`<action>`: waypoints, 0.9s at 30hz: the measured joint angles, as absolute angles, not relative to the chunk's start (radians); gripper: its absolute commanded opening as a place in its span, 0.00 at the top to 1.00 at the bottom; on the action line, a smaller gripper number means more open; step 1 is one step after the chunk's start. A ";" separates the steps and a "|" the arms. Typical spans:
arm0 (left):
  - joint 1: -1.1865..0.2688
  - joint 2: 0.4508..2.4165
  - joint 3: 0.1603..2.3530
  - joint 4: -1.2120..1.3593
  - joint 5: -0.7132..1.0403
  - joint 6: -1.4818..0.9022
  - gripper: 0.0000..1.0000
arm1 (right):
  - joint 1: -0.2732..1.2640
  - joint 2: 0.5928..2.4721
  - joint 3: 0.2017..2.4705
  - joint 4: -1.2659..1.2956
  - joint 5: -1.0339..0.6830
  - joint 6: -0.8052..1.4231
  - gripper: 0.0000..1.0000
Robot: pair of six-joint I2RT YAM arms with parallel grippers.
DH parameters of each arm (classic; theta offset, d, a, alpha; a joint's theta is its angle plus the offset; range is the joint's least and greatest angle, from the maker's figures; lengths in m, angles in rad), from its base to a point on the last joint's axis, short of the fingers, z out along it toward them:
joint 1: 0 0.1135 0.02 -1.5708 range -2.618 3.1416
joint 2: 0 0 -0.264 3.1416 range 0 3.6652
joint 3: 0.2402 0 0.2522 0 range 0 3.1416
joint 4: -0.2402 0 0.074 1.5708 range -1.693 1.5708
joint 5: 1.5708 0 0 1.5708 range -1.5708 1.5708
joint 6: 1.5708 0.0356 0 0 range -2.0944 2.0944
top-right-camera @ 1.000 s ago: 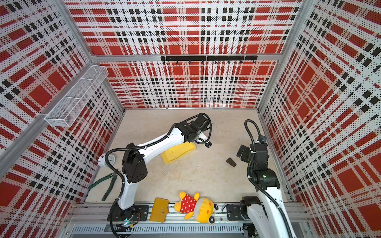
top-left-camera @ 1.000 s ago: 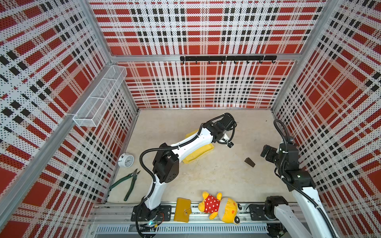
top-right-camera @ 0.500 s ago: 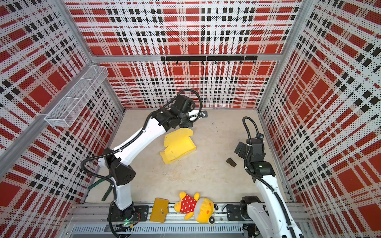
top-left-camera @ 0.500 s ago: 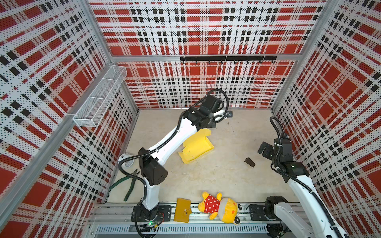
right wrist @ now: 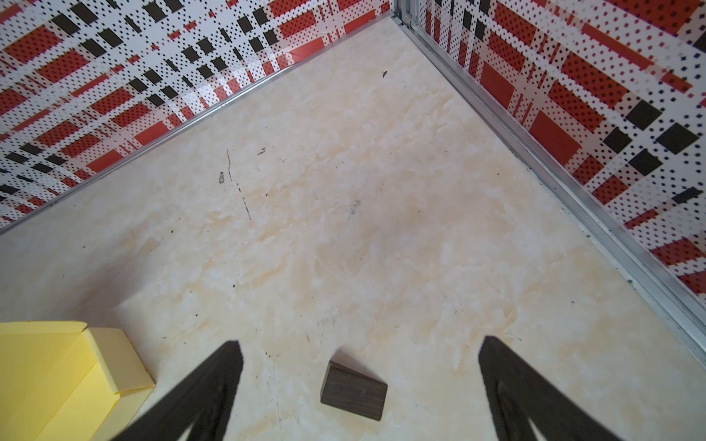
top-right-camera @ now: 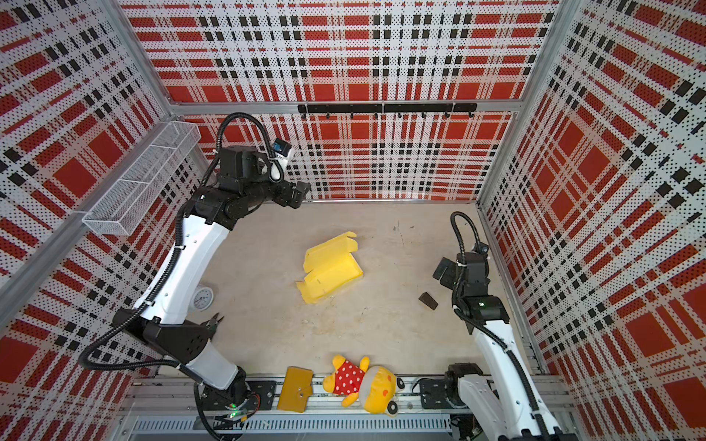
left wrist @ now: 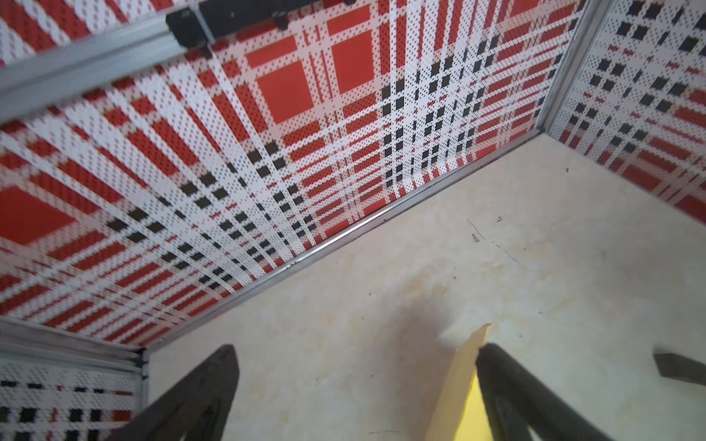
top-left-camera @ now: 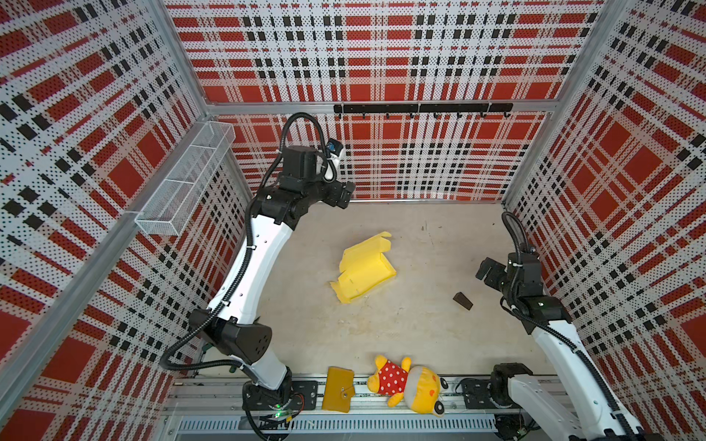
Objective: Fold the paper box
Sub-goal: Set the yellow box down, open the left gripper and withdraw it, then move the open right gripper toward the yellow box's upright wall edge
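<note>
The paper box (top-left-camera: 365, 267) (top-right-camera: 330, 267) lies half folded mid-floor, pale yellow, one flap standing up at its far end. My left gripper (top-left-camera: 344, 194) (top-right-camera: 300, 193) hangs high near the back wall, well behind and above the box. It is open (left wrist: 357, 347) with nothing between its fingers; an edge of the paper box (left wrist: 464, 382) shows past one finger. My right gripper (top-left-camera: 485, 271) (top-right-camera: 441, 269) hovers by the right wall, open (right wrist: 361, 341) and empty. The paper box (right wrist: 57, 374) sits off to its side.
A dark wedge block (top-left-camera: 463, 301) (right wrist: 353, 391) lies on the floor below the right gripper. A mustard wallet (top-left-camera: 338, 389) and a plush toy (top-left-camera: 407, 385) lie at the front rail. A gauge (top-right-camera: 202, 298) and pliers (top-right-camera: 216, 320) lie by the left wall, under a wire basket (top-left-camera: 187, 179).
My left gripper has left the box, risen and swung back toward the rear wall, opening wider. The box's far flap has sprung up. The right arm shifted slightly.
</note>
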State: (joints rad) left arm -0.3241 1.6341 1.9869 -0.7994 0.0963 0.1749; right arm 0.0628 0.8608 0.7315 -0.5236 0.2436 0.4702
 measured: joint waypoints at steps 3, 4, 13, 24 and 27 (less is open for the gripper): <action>-0.268 1.612 1.895 -0.780 0.164 0.096 0.00 | 0.084 0.863 0.732 -0.497 0.239 0.472 0.00; -0.247 1.602 1.857 -0.770 0.188 0.072 0.00 | 0.100 0.868 0.732 -0.485 0.240 0.472 0.00; -0.064 1.468 1.476 -0.636 0.397 -0.120 0.00 | 0.264 1.043 0.817 -0.429 0.273 0.421 0.00; 0.051 1.305 1.129 -0.514 0.497 -0.184 0.01 | 0.353 1.234 0.891 -0.321 0.196 0.342 0.00; 0.093 1.274 1.027 -0.454 0.521 -0.200 0.01 | 0.408 1.285 0.906 -0.289 0.185 0.315 0.00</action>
